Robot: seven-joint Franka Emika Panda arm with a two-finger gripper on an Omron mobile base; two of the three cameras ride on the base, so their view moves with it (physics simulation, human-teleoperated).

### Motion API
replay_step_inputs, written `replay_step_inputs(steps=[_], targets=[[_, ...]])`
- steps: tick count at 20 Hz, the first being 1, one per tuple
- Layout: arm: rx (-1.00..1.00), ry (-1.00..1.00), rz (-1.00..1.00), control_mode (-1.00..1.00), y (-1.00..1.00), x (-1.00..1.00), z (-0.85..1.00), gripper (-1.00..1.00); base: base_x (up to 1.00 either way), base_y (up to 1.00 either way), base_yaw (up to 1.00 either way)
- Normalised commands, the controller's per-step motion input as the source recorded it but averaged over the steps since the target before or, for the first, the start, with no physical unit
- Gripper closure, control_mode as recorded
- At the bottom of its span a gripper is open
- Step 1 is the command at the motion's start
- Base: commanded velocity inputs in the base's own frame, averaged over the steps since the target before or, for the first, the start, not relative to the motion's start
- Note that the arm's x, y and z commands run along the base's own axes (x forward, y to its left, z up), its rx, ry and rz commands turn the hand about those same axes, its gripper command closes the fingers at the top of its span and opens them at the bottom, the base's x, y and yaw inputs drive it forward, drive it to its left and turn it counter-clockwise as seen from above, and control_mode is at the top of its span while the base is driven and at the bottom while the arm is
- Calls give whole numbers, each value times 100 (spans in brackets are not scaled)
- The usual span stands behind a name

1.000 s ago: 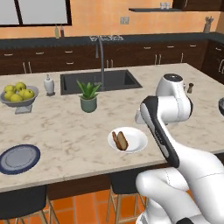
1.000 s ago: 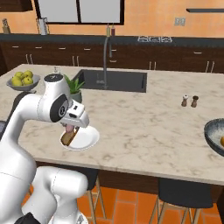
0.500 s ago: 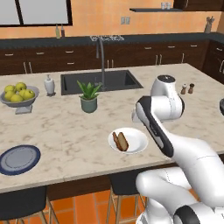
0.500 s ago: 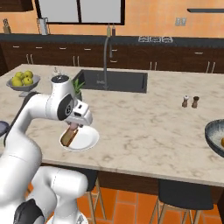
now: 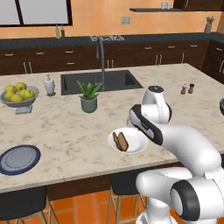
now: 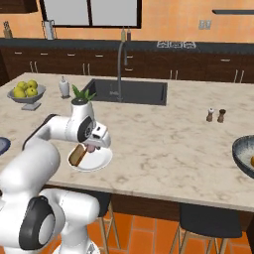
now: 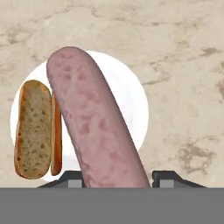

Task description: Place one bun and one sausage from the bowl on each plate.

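Note:
A long pink sausage (image 7: 96, 127) stands between my gripper's (image 7: 119, 177) finger tips, and the gripper is shut on it. It hangs just above the white plate (image 7: 127, 87), beside a split brown bun (image 7: 33, 129) that lies on the plate's left half. In the right base view, the gripper (image 6: 92, 145) points down over the white plate (image 6: 99, 161) near the counter's front edge. The dark blue plate (image 5: 19, 159) lies bare at the far left. The speckled bowl (image 6: 245, 156) sits at the counter's right end, cut off by the frame.
A pale bowl of yellow-green apples (image 5: 18, 94), a white dispenser (image 5: 50, 85) and a potted plant (image 5: 89, 97) stand at the back left. The sink (image 5: 103, 81) with its faucet lies behind. Salt and pepper shakers (image 6: 216, 115) stand on the right.
My arm has leaned lower and a little sideways, bringing the hand with the sausage closer over the white plate. The plates, bun and bowl have not moved.

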Motion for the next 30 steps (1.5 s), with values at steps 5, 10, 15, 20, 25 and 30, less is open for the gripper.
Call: replay_step_inputs(steps=[5,10,15,20,25,30], targets=[[0,0,0,-100,0,13,-60,100,0,0,0],[0,0,0,-100,0,36,-51,100,0,0,0],[0,0,0,-100,0,56,-33,100,0,0,0],[0,0,0,-100,1,27,-26,100,0,0,0],[0,0,0,-100,1,1,-10,-100,0,0,0],[0,0,0,-100,0,0,0,-100,0,0,0]])
